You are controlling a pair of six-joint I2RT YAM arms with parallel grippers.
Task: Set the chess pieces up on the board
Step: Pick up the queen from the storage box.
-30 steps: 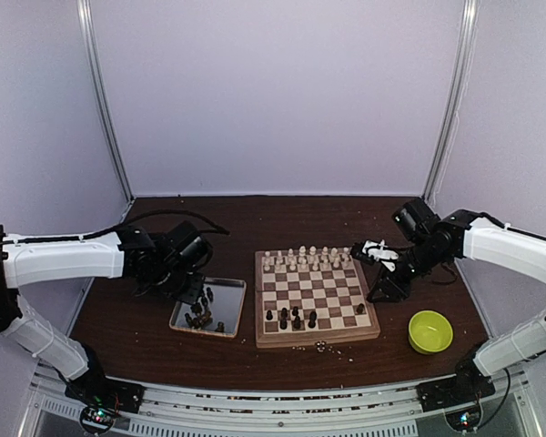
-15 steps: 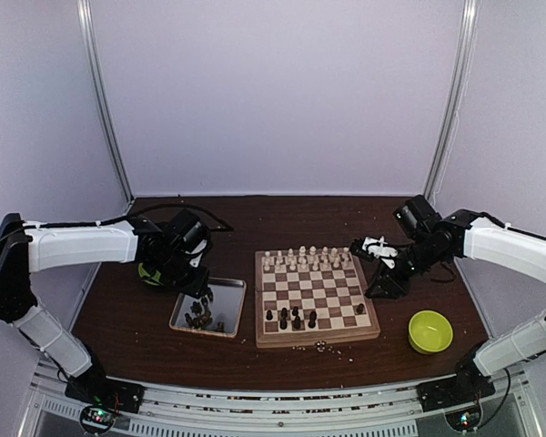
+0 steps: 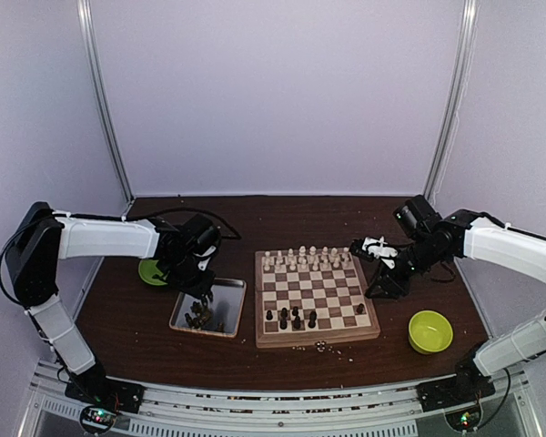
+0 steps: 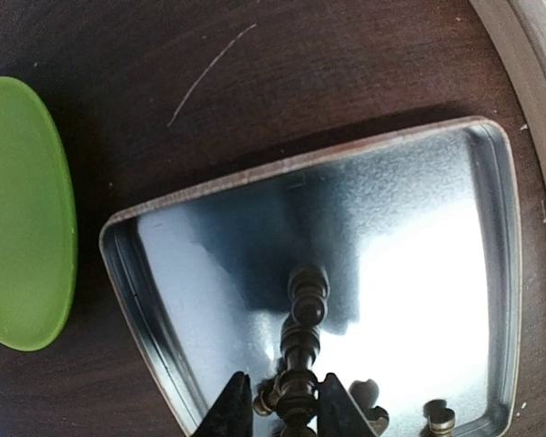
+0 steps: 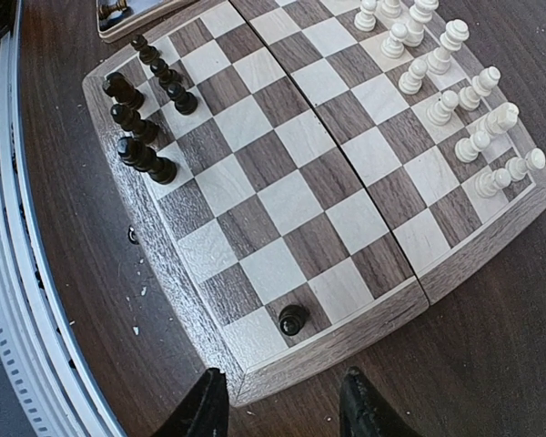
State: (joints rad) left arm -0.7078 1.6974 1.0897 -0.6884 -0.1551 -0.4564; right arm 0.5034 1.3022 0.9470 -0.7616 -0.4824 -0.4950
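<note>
The board (image 3: 318, 339) lies mid-table. Several dark chess pieces (image 3: 291, 319) stand on its near rows, and one (image 3: 359, 309) stands alone near the right corner. More dark chess pieces (image 3: 200, 319) lie in the silver tray (image 3: 209, 279). My left gripper (image 3: 203, 296) hangs over that tray. In the left wrist view its fingers (image 4: 287, 410) sit close around the base of a dark chess piece (image 4: 300, 350), which points away over the tray floor (image 4: 419, 273). My right gripper (image 5: 284, 410) is open and empty, just off the board's corner (image 5: 246, 382), near the lone dark pawn (image 5: 292, 319).
Cream chessmen (image 3: 305, 258) fill the board's far rows. One green bowl (image 3: 430, 330) sits right of the board, and another (image 3: 150, 271) sits left of the tray, showing also in the left wrist view (image 4: 23, 209). The tray nearly touches the board's left edge. Small crumbs dot the table.
My left arm has swung its elbow back and uncovered the left green bowl. Its gripper stayed over the tray and its fingers narrowed around a piece. The right arm hardly moved.
</note>
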